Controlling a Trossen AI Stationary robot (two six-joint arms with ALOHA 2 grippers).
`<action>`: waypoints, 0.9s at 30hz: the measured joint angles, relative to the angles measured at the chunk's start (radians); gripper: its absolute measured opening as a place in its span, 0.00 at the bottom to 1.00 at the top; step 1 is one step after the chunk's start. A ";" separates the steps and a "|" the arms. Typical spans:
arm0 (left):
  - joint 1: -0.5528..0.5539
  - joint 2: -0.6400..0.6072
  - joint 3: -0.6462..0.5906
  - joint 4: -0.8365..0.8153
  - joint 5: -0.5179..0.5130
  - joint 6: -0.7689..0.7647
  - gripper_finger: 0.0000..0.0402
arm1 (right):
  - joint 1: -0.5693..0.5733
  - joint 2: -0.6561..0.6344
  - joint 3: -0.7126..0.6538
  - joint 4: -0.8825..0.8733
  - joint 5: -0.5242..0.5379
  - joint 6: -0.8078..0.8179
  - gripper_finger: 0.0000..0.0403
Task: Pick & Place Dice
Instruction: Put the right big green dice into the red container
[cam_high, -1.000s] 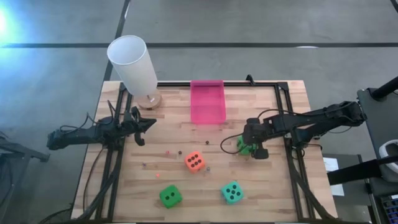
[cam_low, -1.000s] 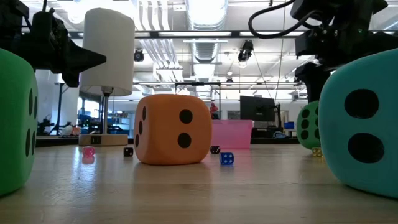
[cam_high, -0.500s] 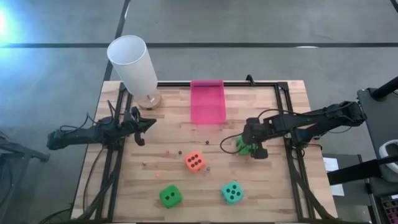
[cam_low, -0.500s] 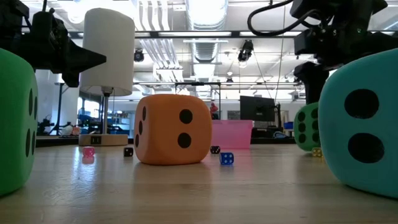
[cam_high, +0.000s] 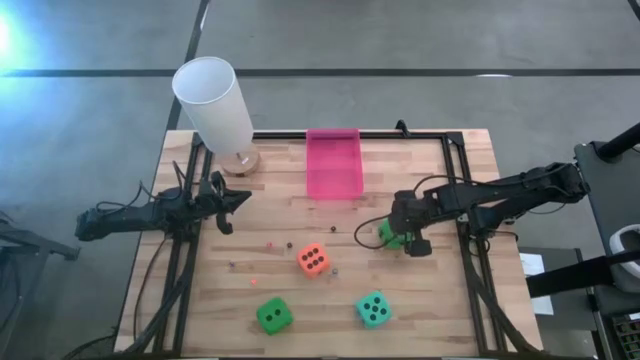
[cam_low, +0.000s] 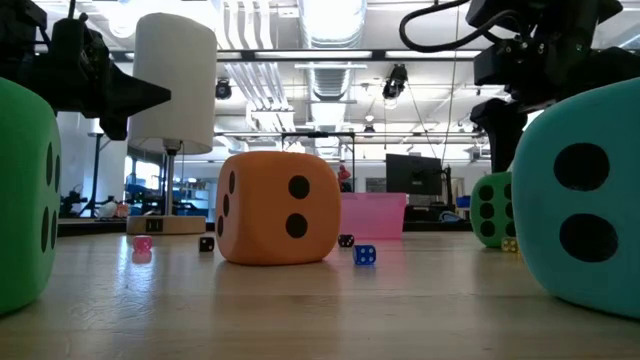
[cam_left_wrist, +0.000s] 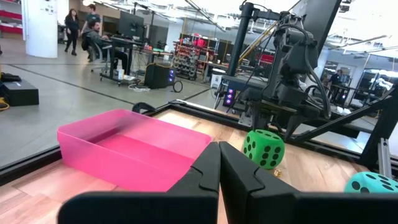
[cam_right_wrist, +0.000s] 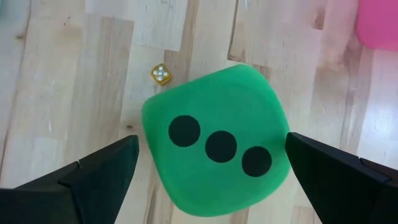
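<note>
Green and teal lie nearest: a green die (cam_high: 273, 315) at the surface's (cam_high: 450, 300) near edge, left of centre, with the teal die (cam_high: 373, 309) to its right. Farther in, near the middle, sits the orange die (cam_high: 313, 259), tiny dice scattered around it. On the right, the right tool (cam_right_wrist: 208, 163) is spread wide directly above a second green die (cam_right_wrist: 216, 149), which lies between its fingers (cam_right_wrist: 93, 171) without touching either, three pips up. At the left, the left tool (cam_left_wrist: 219, 167) hangs pressed closed. Farthest, a pink tray (cam_high: 333, 163) and a white lamp (cam_high: 214, 102).
</note>
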 joint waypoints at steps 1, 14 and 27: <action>0.000 0.000 0.000 0.000 0.000 0.000 0.01 | 0.000 0.000 0.000 0.000 0.000 0.000 0.99; 0.000 0.000 0.000 0.000 0.000 0.000 0.01 | 0.000 0.001 0.000 0.008 0.004 0.011 0.99; 0.000 0.000 0.000 0.000 0.000 0.000 0.01 | 0.000 0.002 -0.012 0.023 0.026 -0.009 0.99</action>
